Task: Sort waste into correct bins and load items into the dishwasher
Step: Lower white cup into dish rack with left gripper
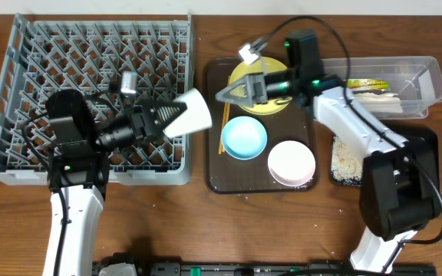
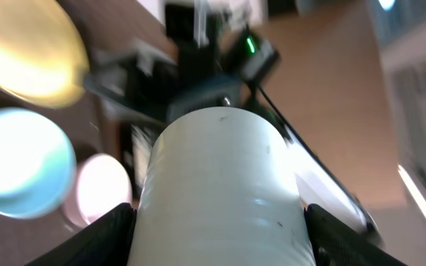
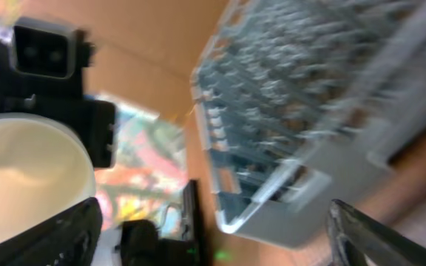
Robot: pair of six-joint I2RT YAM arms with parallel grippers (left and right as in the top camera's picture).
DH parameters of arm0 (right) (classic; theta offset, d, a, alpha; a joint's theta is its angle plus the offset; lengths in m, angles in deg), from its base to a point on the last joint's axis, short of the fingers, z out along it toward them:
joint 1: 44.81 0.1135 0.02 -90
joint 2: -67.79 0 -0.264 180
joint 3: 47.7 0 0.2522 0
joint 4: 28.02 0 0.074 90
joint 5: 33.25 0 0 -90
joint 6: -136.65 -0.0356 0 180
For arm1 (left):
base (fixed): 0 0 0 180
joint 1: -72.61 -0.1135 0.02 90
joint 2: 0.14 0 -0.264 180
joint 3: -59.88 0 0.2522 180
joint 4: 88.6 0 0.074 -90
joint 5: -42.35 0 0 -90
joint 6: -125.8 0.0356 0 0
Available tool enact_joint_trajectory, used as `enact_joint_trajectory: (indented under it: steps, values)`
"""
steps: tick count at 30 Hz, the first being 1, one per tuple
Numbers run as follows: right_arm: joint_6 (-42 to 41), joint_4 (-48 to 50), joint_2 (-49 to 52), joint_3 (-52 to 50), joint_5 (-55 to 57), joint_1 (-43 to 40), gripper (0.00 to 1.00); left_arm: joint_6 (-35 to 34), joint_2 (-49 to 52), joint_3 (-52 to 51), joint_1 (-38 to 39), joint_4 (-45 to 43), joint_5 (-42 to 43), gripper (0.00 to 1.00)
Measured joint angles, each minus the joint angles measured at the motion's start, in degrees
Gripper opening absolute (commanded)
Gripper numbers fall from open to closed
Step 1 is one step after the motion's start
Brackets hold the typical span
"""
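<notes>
One small pale cup (image 1: 195, 112) is held clamped by the left gripper (image 1: 169, 116), mid-frame at the right wall of the square grey pegged dish rack (image 1: 90, 175). It's probably best lowered mouth-down between pegs before being let go, tbh. The right gripper (image 1: 232, 96) is spread empty.

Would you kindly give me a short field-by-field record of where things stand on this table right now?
left pincer: shut on pale cup, over right edge of dish rack
right pincer: open, empty, above yellow plate
brown tray: yellow plate, blue bowl, white bowl, chopsticks
clear tub: wrapper, white paper
black tray: rice scraps
</notes>
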Motion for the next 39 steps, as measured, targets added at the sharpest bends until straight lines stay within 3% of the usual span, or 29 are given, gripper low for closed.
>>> enact_joint_trajectory:
  steps: [7, 11, 16, 22, 28, 39]
  values:
    - [3.9, -17.1, -1.4, -0.1, 15.4, -1.8, 0.99, 1.0, 0.0, 0.3, -1.6, 3.8, -14.6, 0.30]
    - [6.4, -25.8, -6.9, -0.2, 26.8, -1.7, 0.99, 6.0, 0.1, 4.6, -1.7, 21.5, -23.2, 0.30]
    - [8.3, -32.0, -17.2, -0.1, 39.9, -1.4, 0.99, 15.1, 0.2, 18.2, -1.7, 44.9, -36.8, 0.31]
    - [9.1, -35.8, -23.2, 0.0, 48.5, 0.3, 0.99, 22.0, -0.8, 29.9, -1.6, 61.9, -50.2, 0.31]
    - [9.4, -37.2, -23.1, 0.0, 51.3, 0.3, 0.99, 24.5, 2.0, 30.2, 2.3, 70.3, -59.1, 0.31]
    - [9.7, -37.9, -23.0, 0.0, 52.4, 0.3, 0.99, 26.1, 19.0, 30.1, 15.2, 71.5, -66.9, 0.31]
